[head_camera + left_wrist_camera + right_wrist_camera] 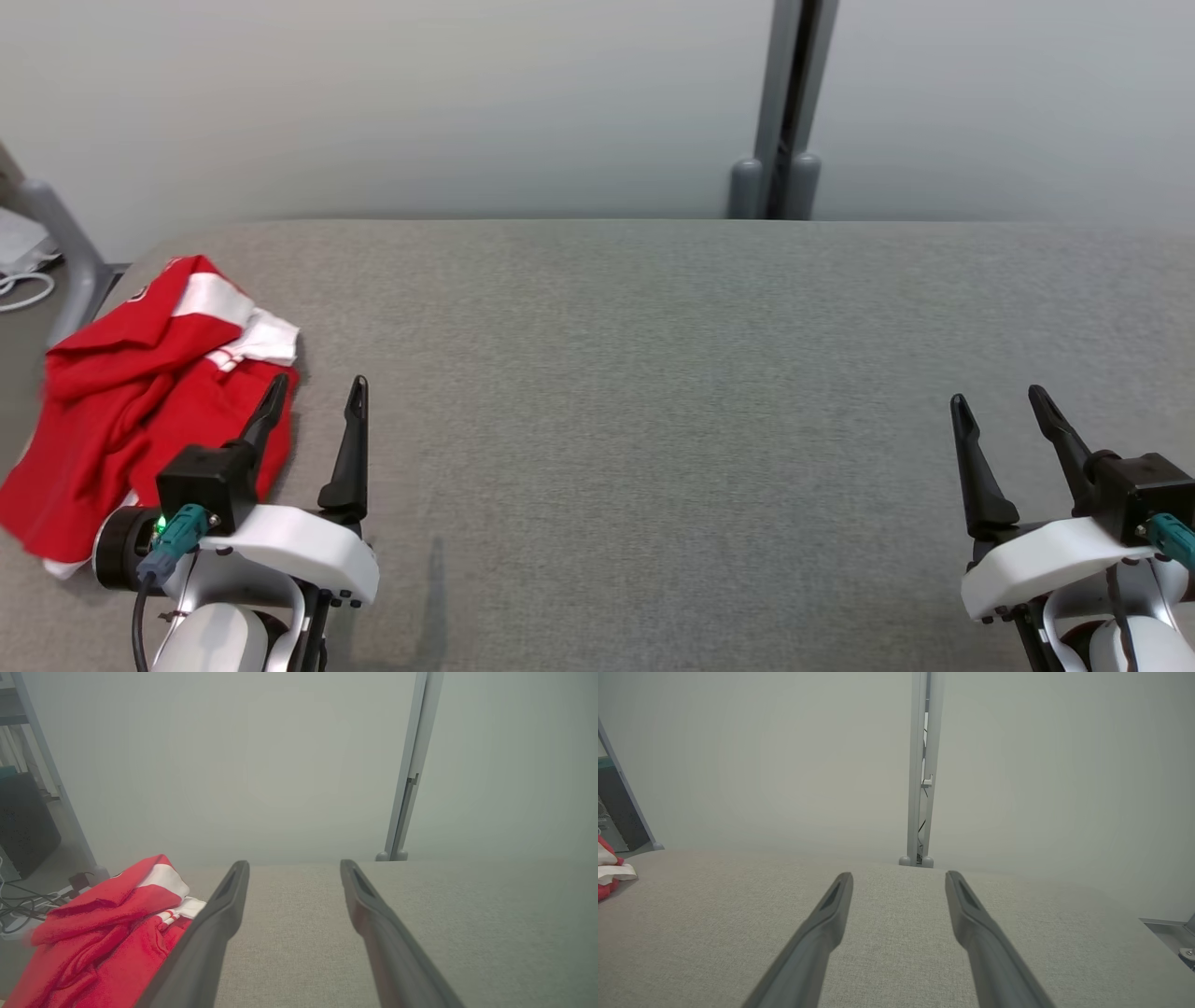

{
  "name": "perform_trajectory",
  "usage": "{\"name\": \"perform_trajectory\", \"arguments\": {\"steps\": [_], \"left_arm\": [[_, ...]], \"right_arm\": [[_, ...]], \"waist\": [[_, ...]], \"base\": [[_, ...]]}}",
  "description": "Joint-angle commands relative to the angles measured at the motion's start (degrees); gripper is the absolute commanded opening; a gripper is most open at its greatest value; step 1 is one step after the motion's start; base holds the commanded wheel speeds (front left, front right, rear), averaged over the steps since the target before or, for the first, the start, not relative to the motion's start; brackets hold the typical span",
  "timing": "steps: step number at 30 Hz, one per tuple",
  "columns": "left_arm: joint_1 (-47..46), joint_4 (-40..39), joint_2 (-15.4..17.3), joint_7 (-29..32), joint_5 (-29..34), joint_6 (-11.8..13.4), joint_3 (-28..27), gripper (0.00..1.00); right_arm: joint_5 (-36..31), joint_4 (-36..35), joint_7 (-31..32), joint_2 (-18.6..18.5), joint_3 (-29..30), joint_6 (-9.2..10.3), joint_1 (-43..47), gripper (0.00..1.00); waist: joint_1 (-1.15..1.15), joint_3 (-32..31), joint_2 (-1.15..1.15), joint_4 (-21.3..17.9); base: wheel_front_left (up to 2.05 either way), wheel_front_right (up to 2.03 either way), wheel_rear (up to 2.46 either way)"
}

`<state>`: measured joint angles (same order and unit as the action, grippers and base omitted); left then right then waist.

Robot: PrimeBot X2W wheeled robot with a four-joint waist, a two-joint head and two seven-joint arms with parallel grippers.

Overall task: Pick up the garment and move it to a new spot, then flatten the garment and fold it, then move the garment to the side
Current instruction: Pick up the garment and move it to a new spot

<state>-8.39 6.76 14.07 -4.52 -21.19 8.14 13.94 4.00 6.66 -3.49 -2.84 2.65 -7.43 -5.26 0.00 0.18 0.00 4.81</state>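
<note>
The garment is a crumpled red piece with white bands, heaped at the left edge of the grey table. In the left wrist view the garment lies at the lower left, beside the left finger. My left gripper stands open just right of the heap, its left fingertip over the cloth's edge, with nothing between its fingers. Far off at the lower right my right gripper is open and empty over bare table. A scrap of the garment shows at the right wrist view's left edge.
A pale wall runs behind the table, with a grey post at the back right of centre. Cables and a grey frame sit off the table's left end. A metal fitting lies beyond the right edge.
</note>
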Motion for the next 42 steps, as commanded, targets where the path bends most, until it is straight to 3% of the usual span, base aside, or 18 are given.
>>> {"name": "perform_trajectory", "arguments": {"steps": [1, 23, 42], "left_arm": [[-0.8, 0.0, 0.3, -0.3, -0.3, 0.4, -0.4, 1.0], [-1.6, 0.9, 0.5, -2.3, -1.7, 1.8, -1.9, 1.0], [-2.8, 2.5, 0.0, -3.3, -3.8, 0.7, -1.7, 1.0]], "right_arm": [[0.4, -0.3, 0.3, -0.2, 0.0, -0.1, -0.5, 1.0], [1.8, 0.5, -0.3, -0.2, -2.1, -0.1, -3.5, 1.0], [1.0, 0.5, 0.0, -0.2, -2.4, -0.09, -4.8, 1.0]], "waist": [[0.0, 0.4, 0.0, 2.1], [0.0, 1.6, 0.0, 18.4], [0.0, 3.0, 0.0, 20.8]], "base": [[0.0, 0.0, 0.0], [0.0, 0.0, 0.0], [0.0, 0.0, 0.0]]}}
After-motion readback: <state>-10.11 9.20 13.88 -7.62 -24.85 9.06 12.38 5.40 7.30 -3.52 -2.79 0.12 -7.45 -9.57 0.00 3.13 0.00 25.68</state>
